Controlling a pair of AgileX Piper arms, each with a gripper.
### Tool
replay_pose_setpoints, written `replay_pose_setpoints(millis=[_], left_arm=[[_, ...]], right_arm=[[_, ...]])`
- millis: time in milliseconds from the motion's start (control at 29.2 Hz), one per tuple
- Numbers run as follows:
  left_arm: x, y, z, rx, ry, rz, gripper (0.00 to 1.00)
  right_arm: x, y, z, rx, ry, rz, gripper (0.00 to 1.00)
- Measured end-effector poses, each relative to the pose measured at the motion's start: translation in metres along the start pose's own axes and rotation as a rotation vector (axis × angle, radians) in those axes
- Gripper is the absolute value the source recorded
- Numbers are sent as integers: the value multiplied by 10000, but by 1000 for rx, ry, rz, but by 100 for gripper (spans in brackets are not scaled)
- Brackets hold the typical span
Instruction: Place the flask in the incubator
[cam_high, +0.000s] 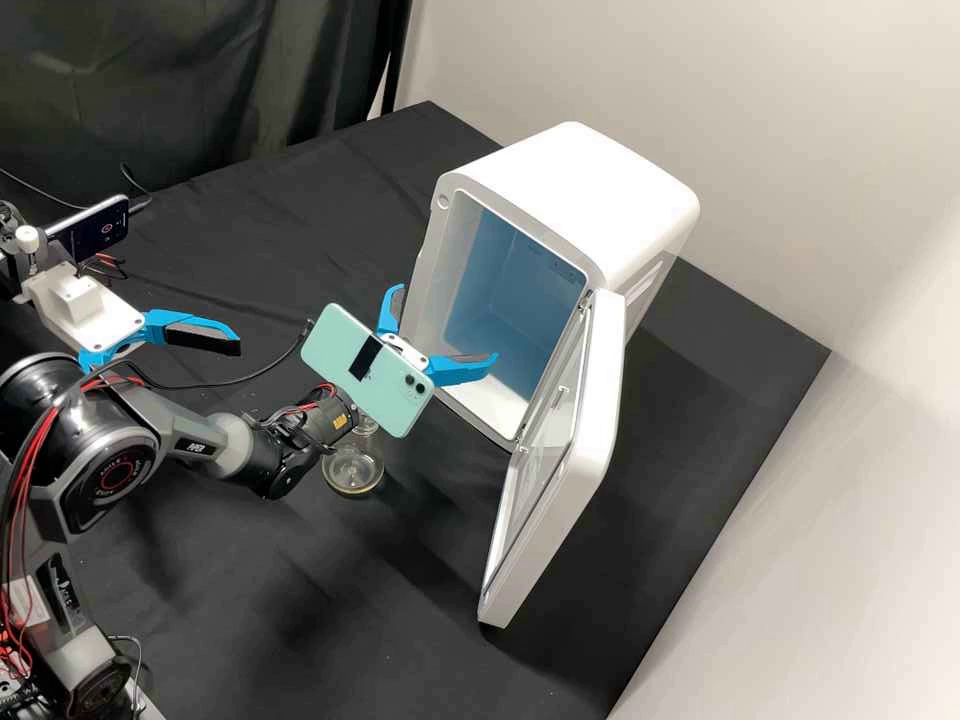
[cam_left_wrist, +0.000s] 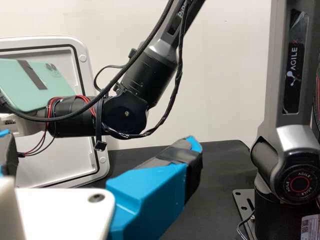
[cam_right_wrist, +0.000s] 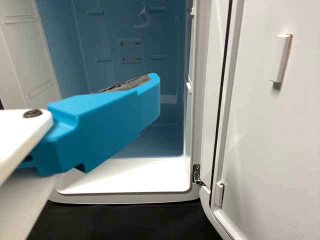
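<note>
The white incubator (cam_high: 600, 200) stands on the bench with its door (cam_high: 560, 450) swung wide and its blue inside showing. A clear glass flask (cam_high: 353, 468) stands upright on the bench before it, partly hidden under the right arm's wrist. My right gripper (cam_high: 430, 335) hangs open and empty just in front of the incubator's opening, above and beyond the flask. In the right wrist view one blue finger (cam_right_wrist: 110, 120) points at the chamber's back wall. My left gripper (cam_high: 165, 340) is open and empty, far left of the flask; its finger (cam_left_wrist: 160, 185) shows in its own view.
A mint-green phone (cam_high: 368, 370) sits on the right arm's wrist and another phone (cam_high: 100, 225) is on the left arm. A thin cable (cam_high: 260, 365) hangs from the mint-green phone along the right arm. The bench edge (cam_high: 700, 560) runs close to the right of the open door.
</note>
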Motion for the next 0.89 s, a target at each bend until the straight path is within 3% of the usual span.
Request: replay_pose_setpoints(millis=[582, 651, 719, 788, 891], left_arm=[[-7, -8, -9, 0, 3, -3, 100], [-25, -28, -34, 11, -2, -13, 100], [-84, -63, -94, 12, -22, -37, 100], [-165, -95, -165, -7, -45, -64, 100], [-327, -147, -288, -13, -52, -80, 100]], right_arm=[[0, 0, 0, 0, 0, 0, 100], [0, 0, 0, 0, 0, 0, 100], [0, 0, 0, 0, 0, 0, 100], [0, 0, 0, 0, 0, 0, 100], [0, 0, 0, 0, 0, 0, 100]])
